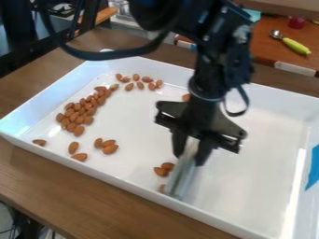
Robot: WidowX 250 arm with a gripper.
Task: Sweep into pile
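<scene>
While squeezing a blurry gray sweeper (181, 179) in the gripper (192, 156), hanging right of most almonds (79, 130), near a few, and partly hiding one.

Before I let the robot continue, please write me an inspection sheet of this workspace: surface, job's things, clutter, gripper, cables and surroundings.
Surface: white tray on a wooden table.
Job's things: almonds, most in a band along the tray's left side, others scattered; pale flat scraper, almonds beside its lower part.
Clutter: blue patch at the tray's right edge.
Gripper: black gripper over the tray, holding the scraper between its fingers.
Cables: black cable looping at upper left; smaller loop beside the gripper.
Surroundings: utensil with yellow-green handle and red object behind.
</scene>
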